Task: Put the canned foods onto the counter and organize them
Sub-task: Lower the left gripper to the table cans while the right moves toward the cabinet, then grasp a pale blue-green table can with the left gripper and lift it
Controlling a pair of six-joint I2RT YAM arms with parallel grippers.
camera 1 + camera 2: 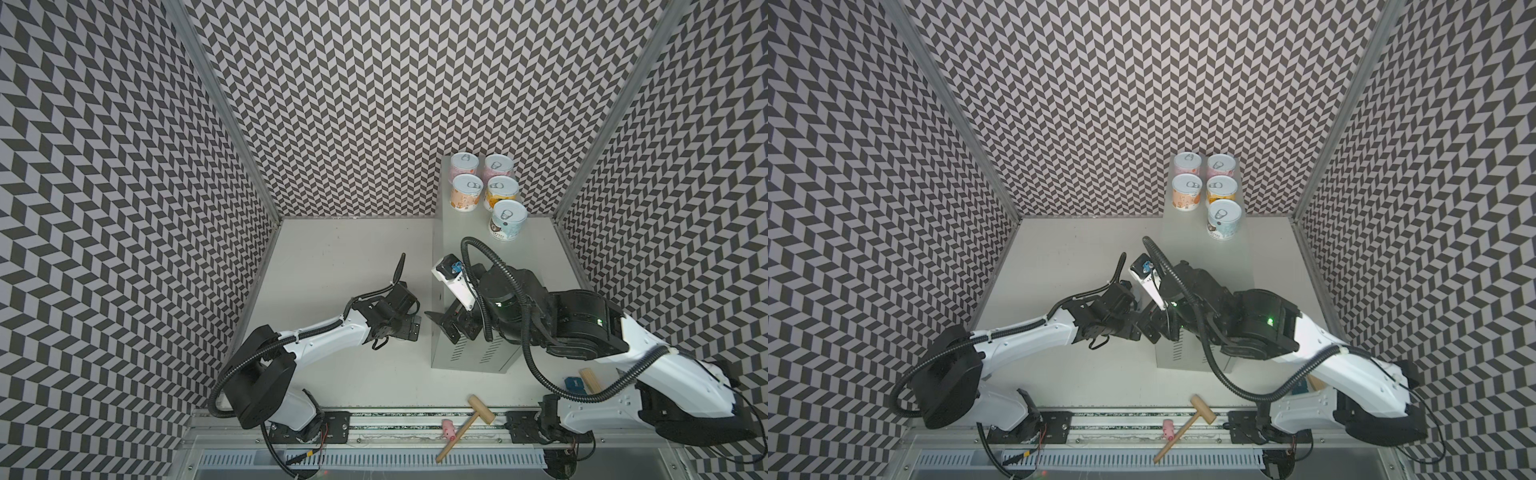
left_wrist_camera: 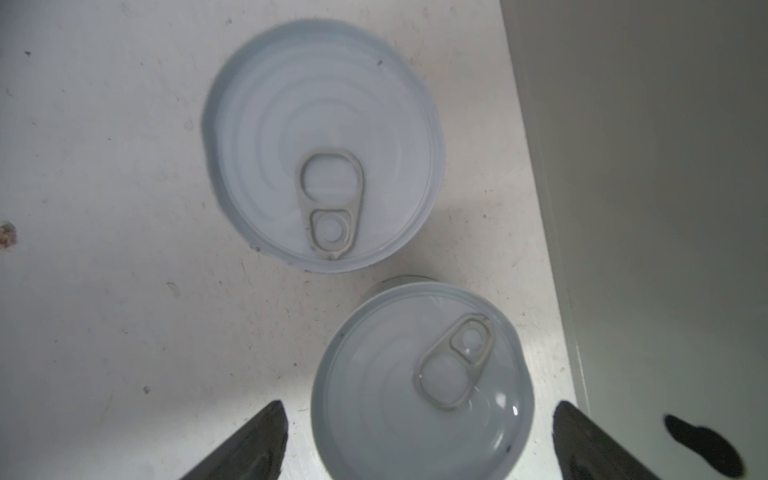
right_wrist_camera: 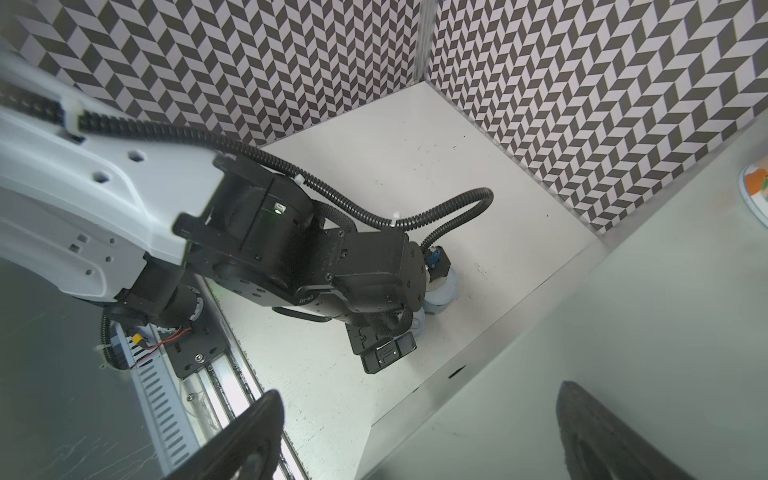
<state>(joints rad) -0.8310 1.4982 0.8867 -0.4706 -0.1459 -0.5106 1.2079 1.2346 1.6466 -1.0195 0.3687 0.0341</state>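
Five canned foods stand upright at the far end of the grey counter (image 1: 461, 237) (image 1: 1187, 232): two pink (image 1: 464, 166) (image 1: 498, 168), a peach one (image 1: 468, 192), an orange-yellow one (image 1: 501, 195) and a blue-white one (image 1: 509, 220). Two more cans stand on the white tabletop beside the counter's wall (image 2: 644, 208). My left gripper (image 2: 419, 407) (image 1: 405, 324) points down, open, straddling the nearer can (image 2: 422, 382) with a gap on each side; the other can (image 2: 322, 145) is just beyond. My right gripper (image 3: 419, 390) (image 1: 442, 326) hangs open and empty over the counter's near left edge.
A wooden mallet (image 1: 465, 422) and a small pink thing (image 1: 448, 430) lie on the front rail. A blue item (image 1: 575, 384) and a wooden block (image 1: 590, 380) sit under the right arm. Patterned walls close three sides. The right gripper is well above the left.
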